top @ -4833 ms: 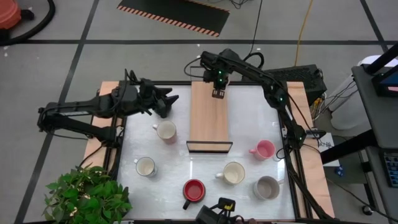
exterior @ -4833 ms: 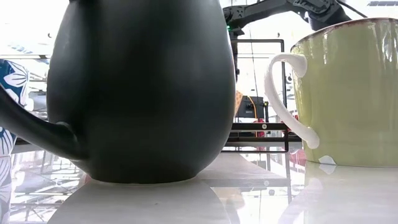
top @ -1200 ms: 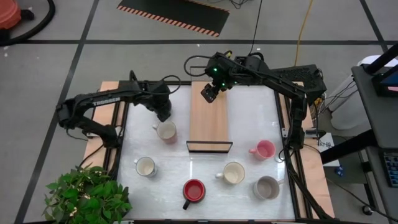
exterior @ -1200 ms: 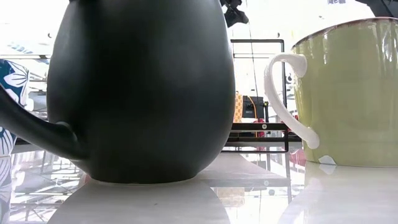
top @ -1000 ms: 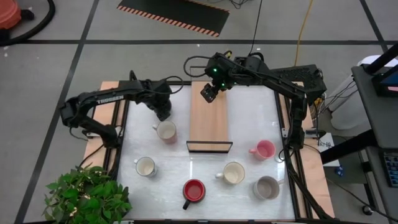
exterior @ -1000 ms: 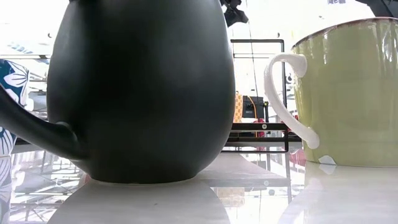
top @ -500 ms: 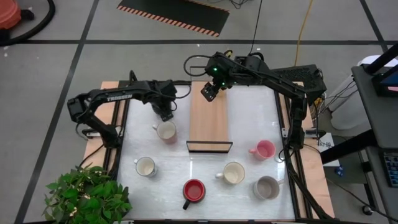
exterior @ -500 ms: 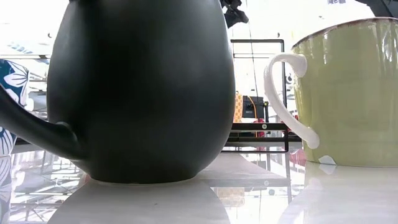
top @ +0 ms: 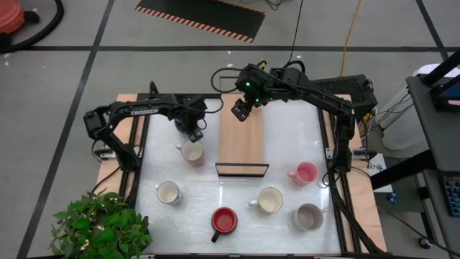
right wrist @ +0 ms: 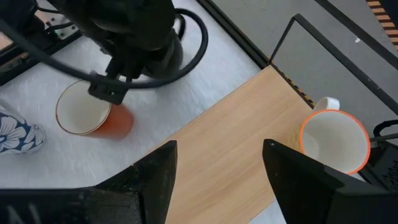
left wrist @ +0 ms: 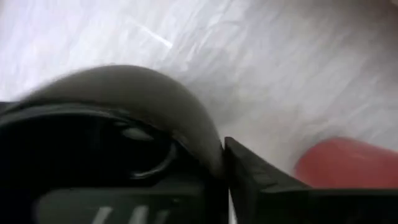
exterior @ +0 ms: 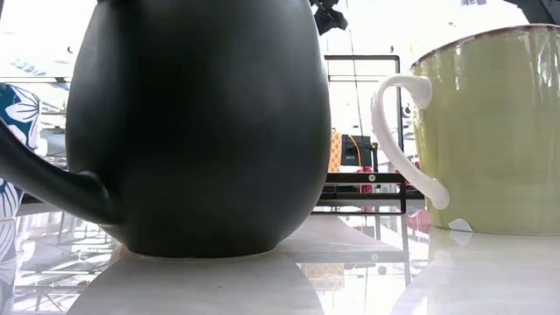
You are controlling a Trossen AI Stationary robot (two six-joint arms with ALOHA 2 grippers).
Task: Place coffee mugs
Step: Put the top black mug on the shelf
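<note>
While a cream mug [top: 192, 152] with a reddish outside sits upright on the table [top: 287, 144] left of the wood tray [top: 241, 137], the left pincer [top: 194, 132] is just beyond it, at a dark mug's rim; the pincer is nearly closed. "TROSSEN" marks that forearm. Over the tray's far end, the right pincer [top: 238, 110] is spread, empty.

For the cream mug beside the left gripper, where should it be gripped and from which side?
Probably by the rim, from straight above. The cream mug stands upright with its mouth open upward, and the left gripper is just beyond its far edge, at a dark mug's rim. One finger inside and one outside the wall would likely suit; the cream mug's handle sticks out to the left.
</note>
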